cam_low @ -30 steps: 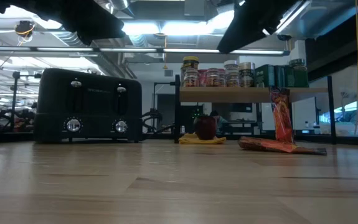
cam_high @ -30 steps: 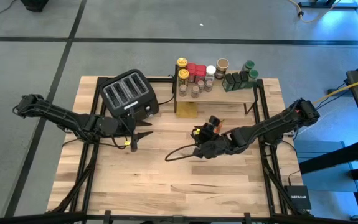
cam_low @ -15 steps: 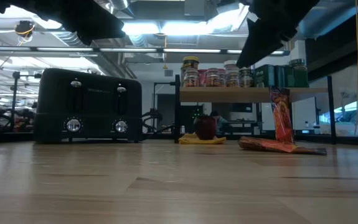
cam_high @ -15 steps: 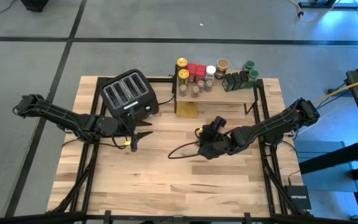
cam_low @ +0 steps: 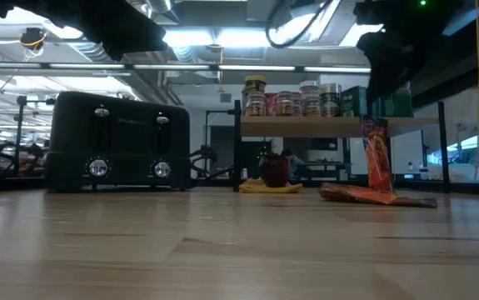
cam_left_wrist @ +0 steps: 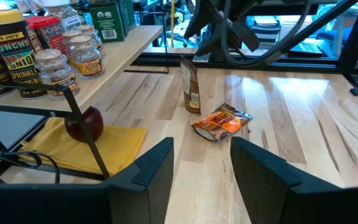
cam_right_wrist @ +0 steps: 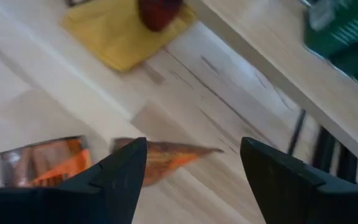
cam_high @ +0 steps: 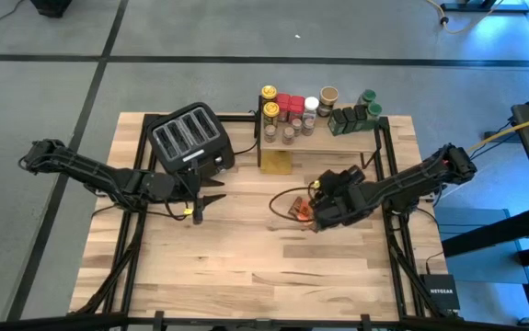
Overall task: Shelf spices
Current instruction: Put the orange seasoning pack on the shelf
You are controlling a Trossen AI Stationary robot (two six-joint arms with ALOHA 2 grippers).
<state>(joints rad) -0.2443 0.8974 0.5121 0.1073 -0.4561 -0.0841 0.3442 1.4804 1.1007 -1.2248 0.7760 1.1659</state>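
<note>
Right, my right gripper (cam_high: 323, 204) hangs above the table (cam_high: 227, 267), fingers (cam_right_wrist: 121, 167) spread wide and holding nothing. Below them are two foil packets (cam_right_wrist: 42, 163), one flat on the wood and one upright, near the shelf (cam_high: 338, 136). The jars (cam_low: 287, 100) stand in a crowd on the shelf plank. Under it there's a yellow cloth (cam_left_wrist: 82, 146) with a red apple (cam_left_wrist: 84, 123) on it. My left gripper (cam_high: 200, 204) waits in front of the toaster (cam_high: 189, 138), released and empty.

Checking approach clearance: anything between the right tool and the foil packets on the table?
Nothing visible. The right tool hangs open directly above the two foil packets, with bare tabletop around them. The shelf stands beyond, apart.
</note>
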